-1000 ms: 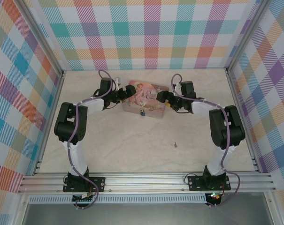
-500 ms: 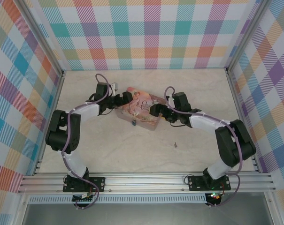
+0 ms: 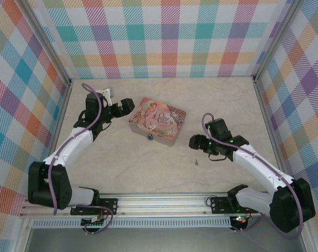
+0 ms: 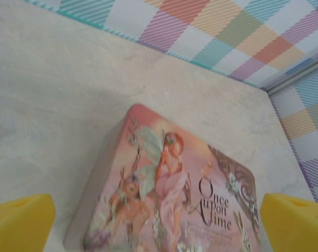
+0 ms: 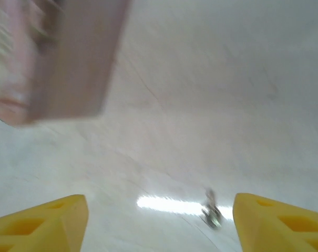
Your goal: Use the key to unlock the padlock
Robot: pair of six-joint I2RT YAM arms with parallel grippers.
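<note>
Inside plaid-walled booth [image 3: 169, 42], on pale stone-look tabletop [image 3: 148, 173]: pink tin [image 3: 157, 121] toward the back, lying skewed. At tin's near edge, small blue padlock [image 3: 150, 138], touching or clipped to tin, can't tell which. On bare top nearer the arm bases, well apart from padlock and off to its right: key [image 3: 196, 162], tiny grey speck.

Just beside tin's left end, left gripper [image 3: 127, 105]: released, spread wide, nothing held; yellow pads [image 4: 19, 220] at either side of tin lid in left wrist cam. Near key, on its far side, right gripper [image 3: 194, 142]: parted, empty; key low btwn its pads in right wrist cam, blurred.

Step in hand, prob.: fetching key w/ right gripper. To do well:
- Centre over key first, straddling it.
- Come down to near-contact w/ top.
- Pinch by the head if poss., leaving blade free for keyhole.
- Close slow, thin metal on smooth top being apt to skate or flip.
- Check grip in wrist cam before lifting.
- Steady tin & padlock w/ left gripper, to stop swinging at insertion.
</note>
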